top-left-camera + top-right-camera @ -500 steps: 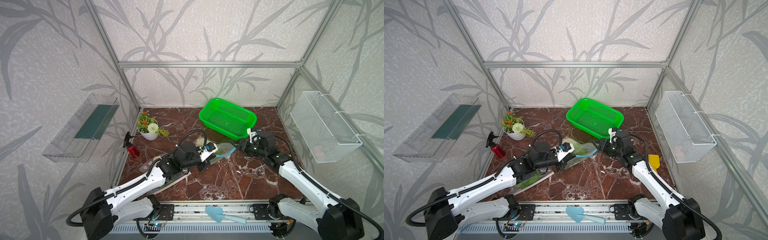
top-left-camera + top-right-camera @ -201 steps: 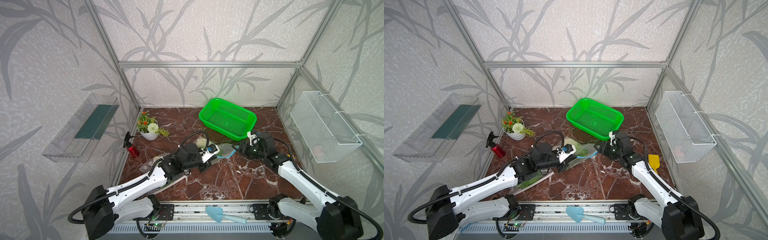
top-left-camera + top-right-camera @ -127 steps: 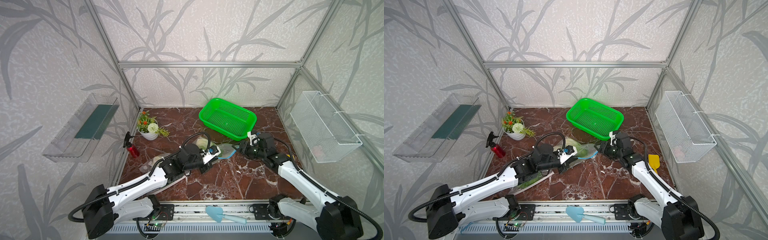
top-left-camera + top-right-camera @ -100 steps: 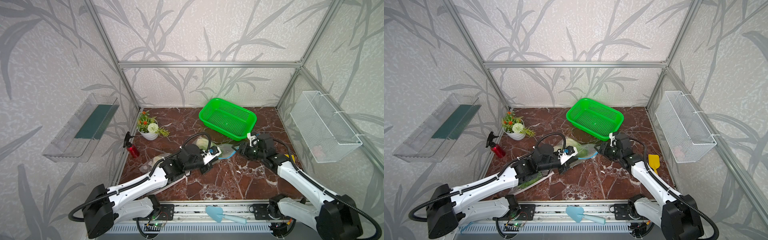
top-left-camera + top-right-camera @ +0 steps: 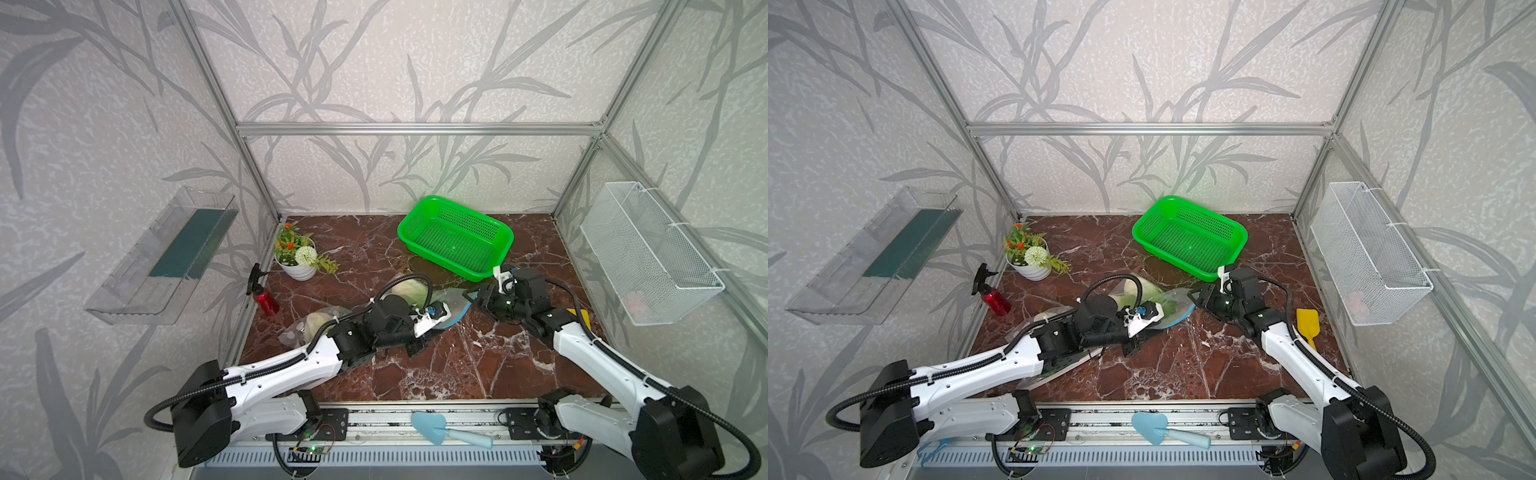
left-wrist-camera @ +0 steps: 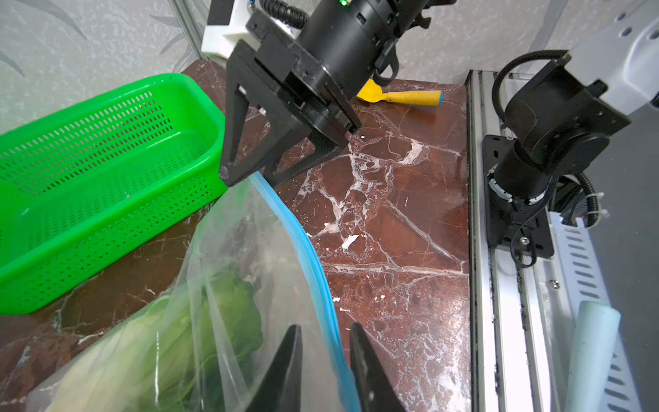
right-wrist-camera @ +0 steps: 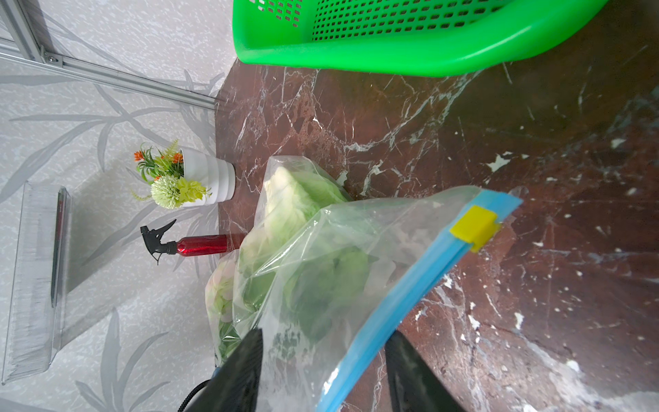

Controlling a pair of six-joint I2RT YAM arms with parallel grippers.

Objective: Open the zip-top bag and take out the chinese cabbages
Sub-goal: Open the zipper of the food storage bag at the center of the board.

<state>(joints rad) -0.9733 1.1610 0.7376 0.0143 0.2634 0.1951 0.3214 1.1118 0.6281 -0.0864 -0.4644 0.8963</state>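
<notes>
The clear zip-top bag (image 5: 453,301) with a blue zip edge (image 6: 303,249) lies mid-table in both top views, a yellow slider (image 7: 474,223) at its corner. Chinese cabbages (image 7: 296,207) show pale green through the film (image 6: 221,314). My left gripper (image 6: 324,331) is open, its jaws standing either side of the blue edge without pinching it. My right gripper (image 7: 324,333) is part open at the bag's other end, and the zip edge passes between its fingers (image 6: 228,167). I cannot tell how far the mouth is parted.
A green basket (image 5: 503,237) stands just behind the bag. A second bagged cabbage (image 5: 309,326) lies under the left arm. Potted flowers (image 5: 297,257) and a red spray bottle (image 5: 266,297) stand at the left edge. A yellow scoop (image 5: 1307,322) lies at the right.
My left gripper's jaws have parted from shut and now straddle the zip edge. The left arm crept slightly along the bag. The right arm has barely moved.
</notes>
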